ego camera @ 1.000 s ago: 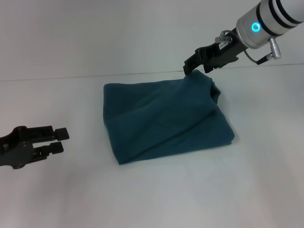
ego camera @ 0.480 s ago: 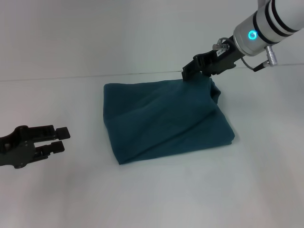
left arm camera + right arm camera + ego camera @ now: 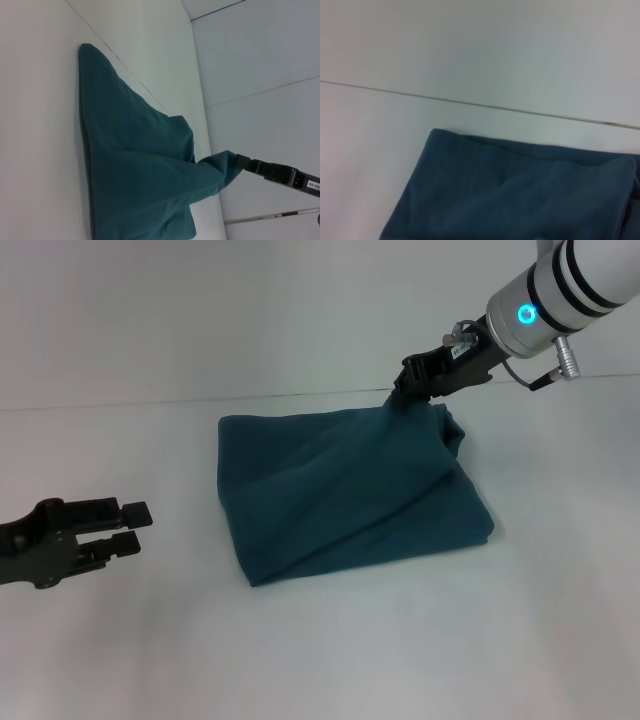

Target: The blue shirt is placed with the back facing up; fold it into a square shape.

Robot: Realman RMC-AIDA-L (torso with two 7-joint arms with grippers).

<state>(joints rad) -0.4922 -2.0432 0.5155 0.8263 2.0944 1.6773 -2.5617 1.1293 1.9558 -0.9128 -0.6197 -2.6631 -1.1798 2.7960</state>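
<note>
The blue shirt [image 3: 340,490] lies folded into a rough square on the white table, plain side up. Its far right corner is pulled up into a peak. My right gripper [image 3: 405,387] is closing on that raised corner, above the shirt's back edge. The left wrist view shows the shirt [image 3: 130,170] stretched up toward the right gripper [image 3: 245,164]. In the right wrist view the shirt [image 3: 520,195] fills the lower part with its far edge showing. My left gripper [image 3: 132,528] hovers open near the table's left side, well apart from the shirt.
The white table [image 3: 330,650] spreads all around the shirt. A pale wall rises behind its back edge [image 3: 120,405].
My right gripper has shifted slightly right and down. The left gripper has barely drifted.
</note>
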